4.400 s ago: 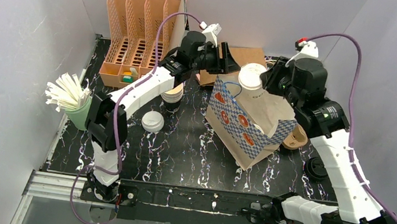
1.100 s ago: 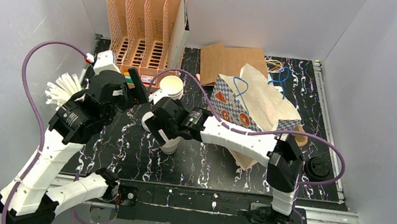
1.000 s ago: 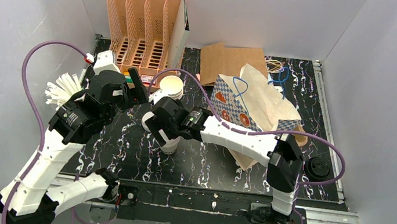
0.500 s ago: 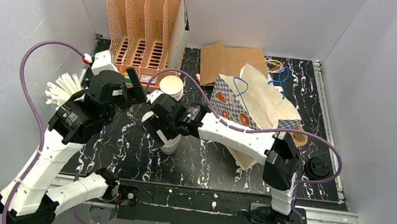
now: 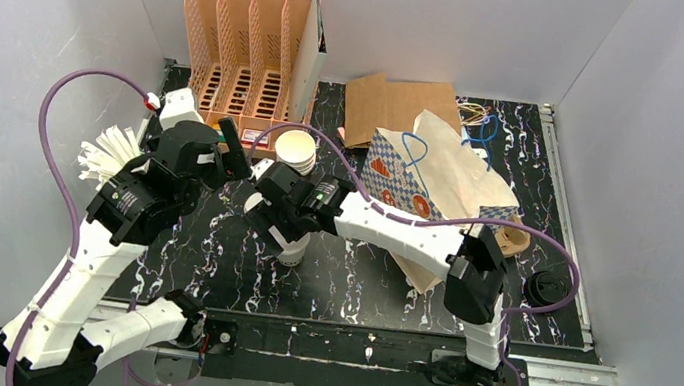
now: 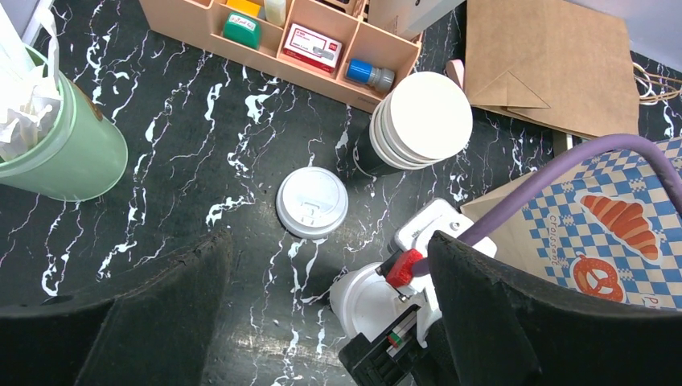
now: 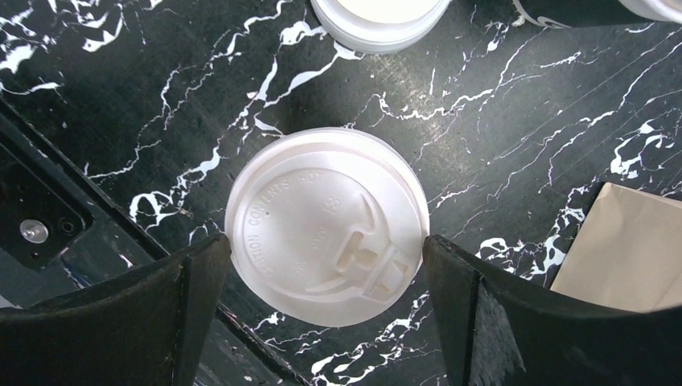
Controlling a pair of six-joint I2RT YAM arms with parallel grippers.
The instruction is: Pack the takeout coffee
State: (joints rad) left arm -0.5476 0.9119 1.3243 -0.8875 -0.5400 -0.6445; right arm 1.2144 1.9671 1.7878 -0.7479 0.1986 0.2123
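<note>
Black marbled table (image 5: pixel 355 286) — right jaws spread wide, flanking the lidded cup (image 7: pixel 326 213) with little room; left jaws gaping, empty.

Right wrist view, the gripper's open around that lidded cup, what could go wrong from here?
The right gripper straddles the cup with fingers beside its lid, so closing there might pop it off. The left gripper hangs just above the right arm, so lifting could knock them together.

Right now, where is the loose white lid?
Left wrist view: the loose lid lies flat, left of centre, between the green cup and the cup stack.
</note>
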